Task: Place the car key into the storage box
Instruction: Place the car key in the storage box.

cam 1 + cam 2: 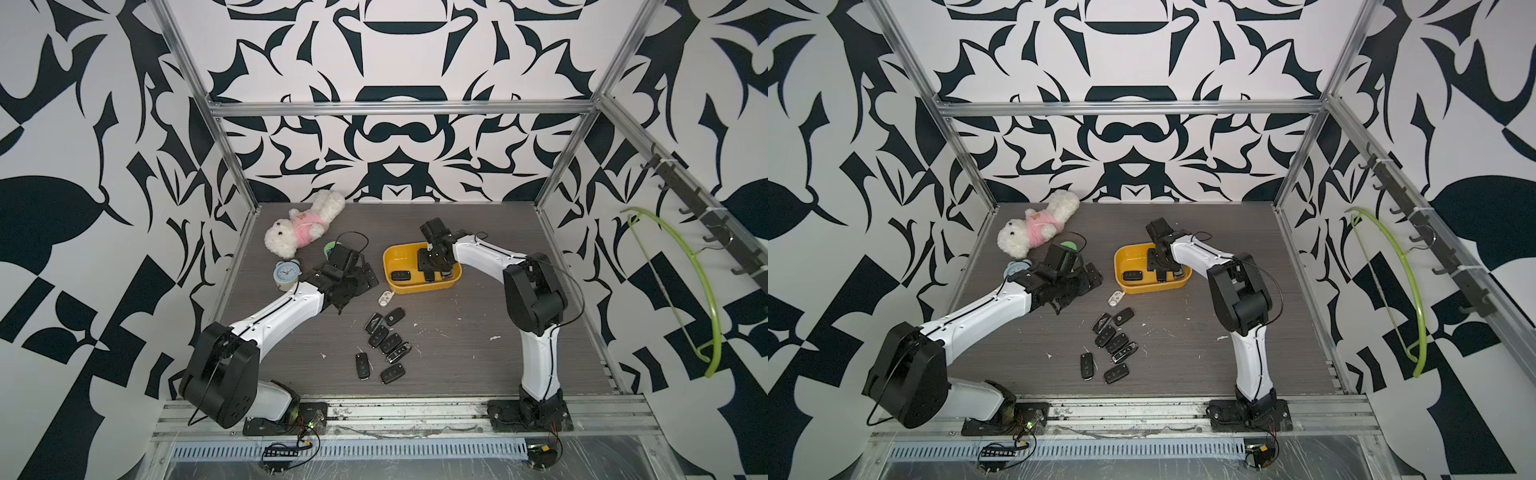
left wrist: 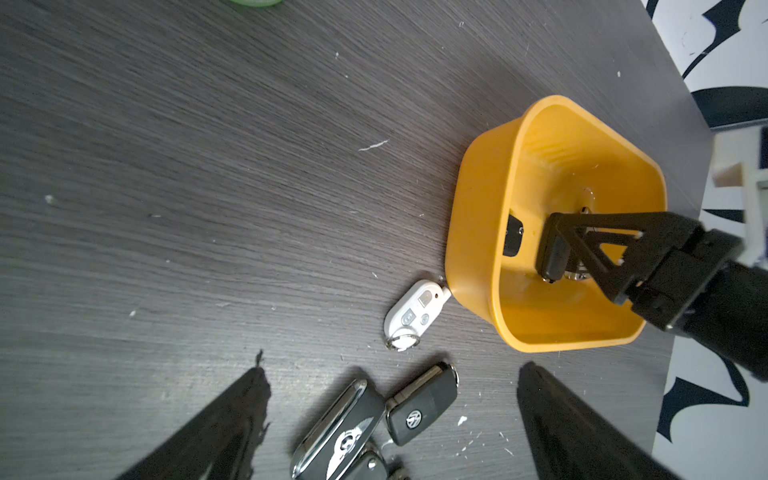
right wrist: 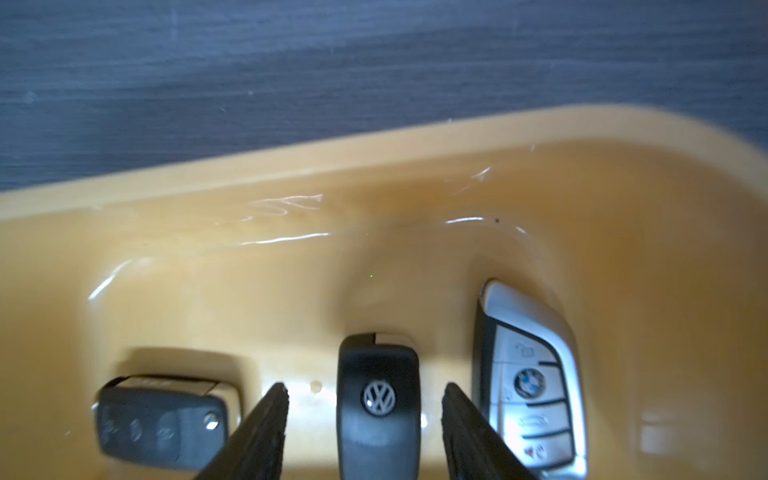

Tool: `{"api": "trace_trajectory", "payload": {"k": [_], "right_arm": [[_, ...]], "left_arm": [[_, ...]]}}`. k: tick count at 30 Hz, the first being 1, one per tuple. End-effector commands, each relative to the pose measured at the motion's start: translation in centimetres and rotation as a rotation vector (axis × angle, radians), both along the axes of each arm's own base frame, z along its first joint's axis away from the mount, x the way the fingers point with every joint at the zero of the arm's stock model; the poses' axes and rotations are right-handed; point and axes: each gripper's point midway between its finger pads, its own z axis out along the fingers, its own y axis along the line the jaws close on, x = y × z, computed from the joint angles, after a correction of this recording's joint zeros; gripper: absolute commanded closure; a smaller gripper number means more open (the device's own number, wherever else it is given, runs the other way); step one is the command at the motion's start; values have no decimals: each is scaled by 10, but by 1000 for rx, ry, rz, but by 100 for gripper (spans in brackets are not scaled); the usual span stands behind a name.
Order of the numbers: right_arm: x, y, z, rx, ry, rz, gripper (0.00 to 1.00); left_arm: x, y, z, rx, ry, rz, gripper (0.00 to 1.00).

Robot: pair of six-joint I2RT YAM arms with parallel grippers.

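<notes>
Right gripper jaws spread, flanking black key in box, not touching. Key likely light, stiff, slick; pinch long edges. Left gripper spread; spare keys at box's 7 o'clock.

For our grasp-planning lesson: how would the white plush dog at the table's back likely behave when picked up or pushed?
The plush dog looks fluffy and limp, so it would probably sag and compress. Lying sprawled flat, it seems unlikely to roll.

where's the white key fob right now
In both top views the white key fob lies on the table beside the storage box's near left corner, between it and the black keys.
</notes>
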Motion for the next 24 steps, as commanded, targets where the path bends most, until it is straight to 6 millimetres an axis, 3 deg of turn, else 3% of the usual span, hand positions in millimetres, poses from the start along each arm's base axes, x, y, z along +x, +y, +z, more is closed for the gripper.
{"api": "trace_trajectory", "payload": {"k": [1, 7, 8, 9, 10, 16, 24], "right_arm": [[10, 7, 72, 60, -133, 13, 39], [-7, 9, 104, 157, -175, 17, 31], [-13, 10, 106, 180, -173, 18, 21], [-18, 11, 107, 205, -168, 19, 3], [-24, 10, 108, 224, -162, 15, 0], [-72, 6, 105, 343, -123, -13, 0], [-119, -21, 113, 351, -110, -58, 0]], "left_arm": [[-2, 10, -2, 105, -2, -69, 1], [-4, 16, -1, 229, -32, -204, 1], [-4, 15, -1, 237, -36, -234, 1], [-5, 12, -2, 240, -35, -266, 1], [-6, 10, -3, 243, -34, -295, 1], [-13, -3, -12, 242, -15, -451, 1], [-20, -33, -24, 132, -16, -613, 14]]}}
